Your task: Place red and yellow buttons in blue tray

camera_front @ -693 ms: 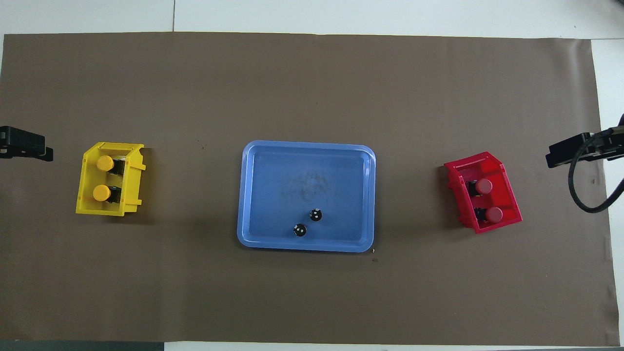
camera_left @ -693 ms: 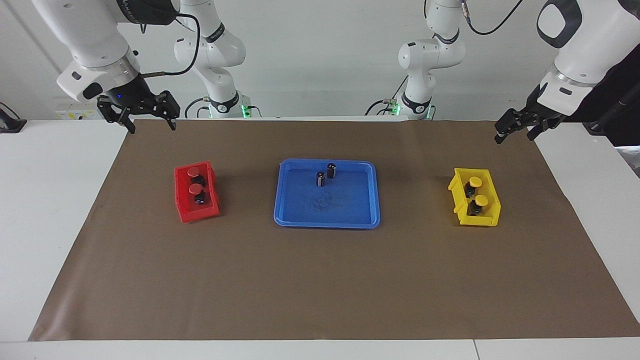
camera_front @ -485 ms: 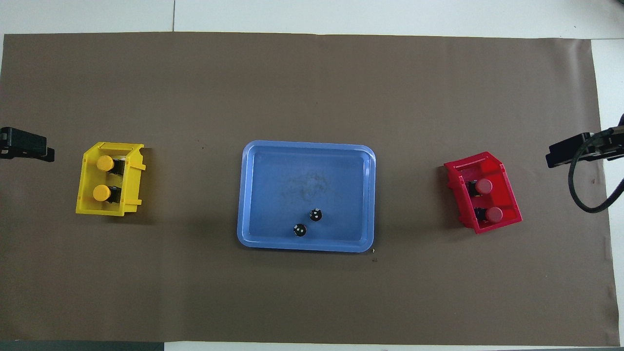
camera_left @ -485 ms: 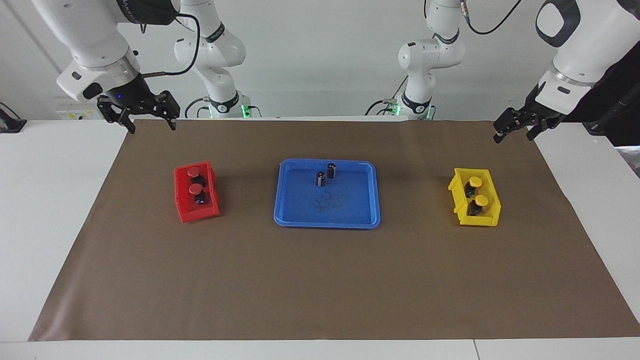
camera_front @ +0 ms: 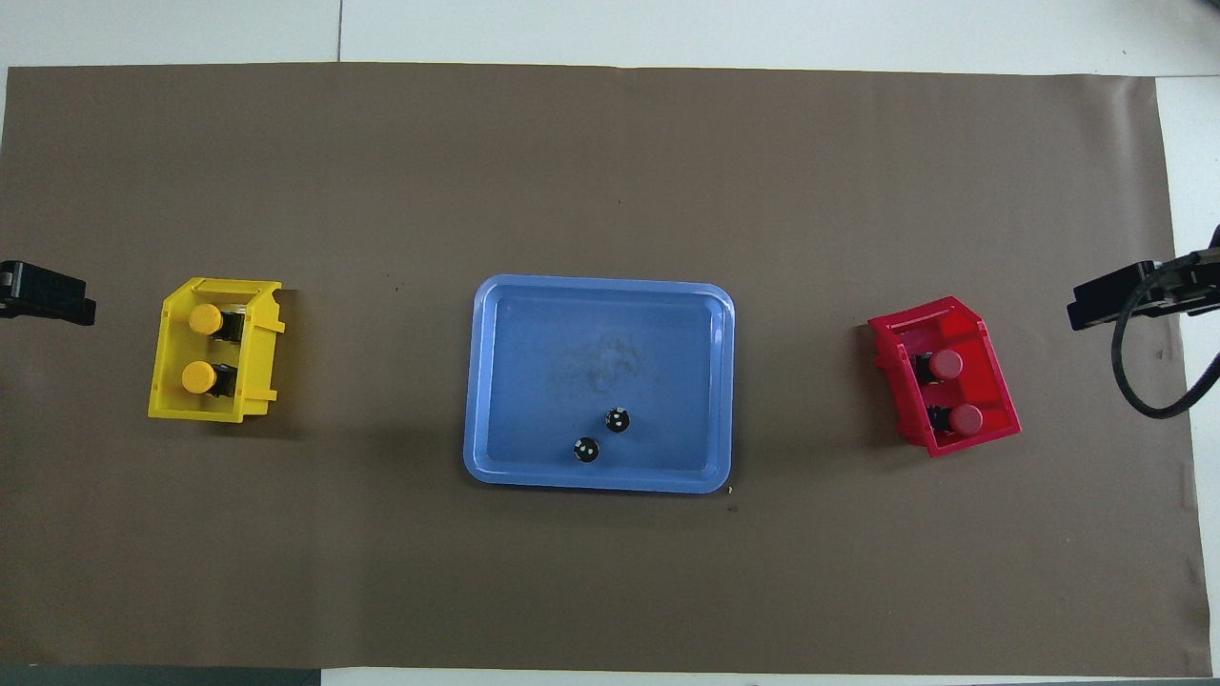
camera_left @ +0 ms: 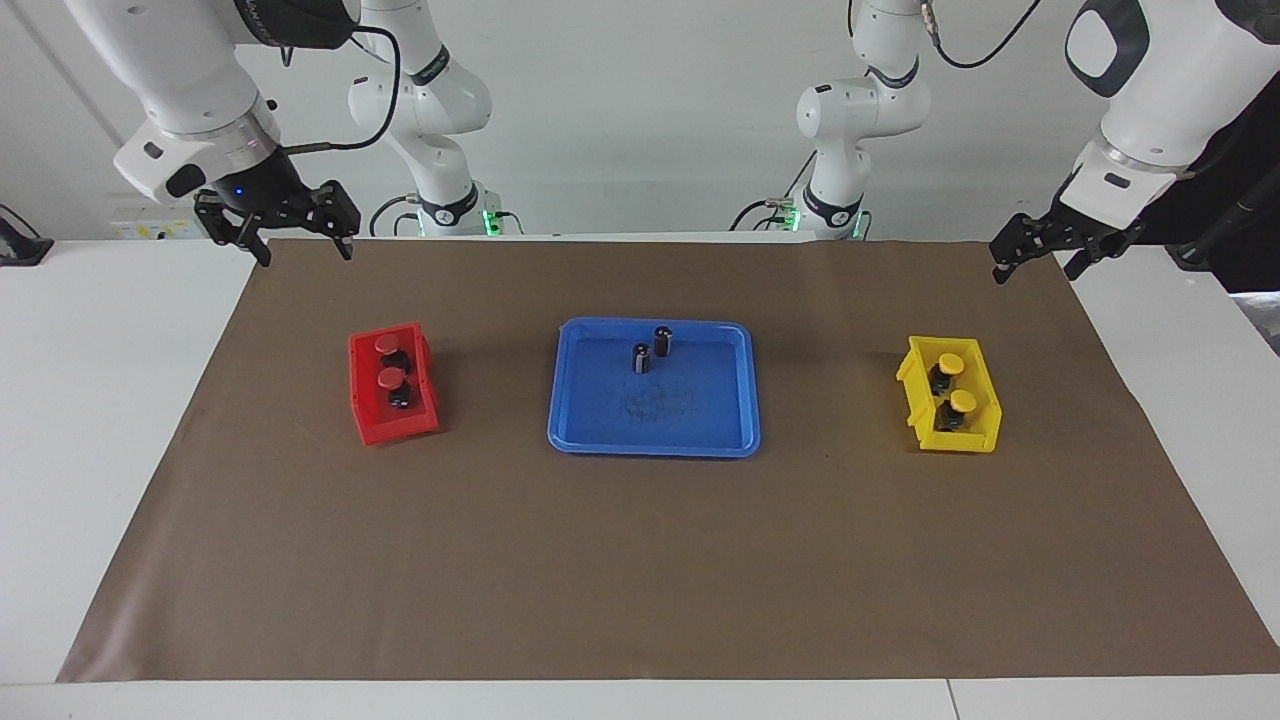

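Note:
Two red buttons (camera_left: 386, 345) (camera_front: 945, 363) sit in the small red bin (camera_left: 378, 428), toward the right arm's end of the table. Two yellow buttons (camera_left: 951, 362) (camera_front: 205, 319) sit in the small yellow bin (camera_left: 978, 440), toward the left arm's end. Between the bins lies the blue tray (camera_left: 655, 430) (camera_front: 591, 324). My right gripper (camera_left: 306, 256) (camera_front: 1120, 295) hangs open over the brown mat's edge near the red bin, holding nothing. My left gripper (camera_left: 1033, 268) (camera_front: 48, 295) hangs open over the mat's edge near the yellow bin, also holding nothing.
Two capless dark cylinders (camera_left: 641, 358) (camera_front: 618, 419) stand upright in the tray, on the side nearer to the robots. A brown mat (camera_left: 640, 560) covers most of the white table. A black cable (camera_front: 1139, 381) loops down from the right gripper.
The left gripper has shifted slightly outward toward its own end of the table. The right gripper, buttons, bins and tray have not moved.

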You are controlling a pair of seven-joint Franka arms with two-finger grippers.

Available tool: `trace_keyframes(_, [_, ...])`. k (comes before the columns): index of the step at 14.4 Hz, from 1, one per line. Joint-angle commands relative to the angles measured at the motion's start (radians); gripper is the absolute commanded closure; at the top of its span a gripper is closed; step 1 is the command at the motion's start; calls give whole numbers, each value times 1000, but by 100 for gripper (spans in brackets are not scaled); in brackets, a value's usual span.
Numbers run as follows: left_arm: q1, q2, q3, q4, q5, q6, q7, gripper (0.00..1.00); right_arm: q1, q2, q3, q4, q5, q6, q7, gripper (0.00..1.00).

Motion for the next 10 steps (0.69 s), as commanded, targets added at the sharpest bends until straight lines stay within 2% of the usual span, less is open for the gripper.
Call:
trace_keyframes(1, [-10, -35, 3, -46, 19, 1, 11, 1, -8, -23, 7, -30, 8, 4, 2, 0])
trace_keyframes(3, [-12, -35, 3, -49, 21, 21, 11, 1, -22, -27, 6, -82, 8, 65, 0, 0])
trace_keyframes(6, [-4, -42, 3, -72, 19, 53, 11, 1, -33, -35, 7, -220, 9, 197, -13, 0])
trace_keyframes(7, [-3, -44, 3, -75, 19, 55, 10, 1, -33, -35, 7, -280, 11, 264, -29, 3])
trace_keyframes(10, [-3, -44, 3, -80, 19, 73, 10, 1, -33, -24, 7, -392, 12, 393, -84, 22])
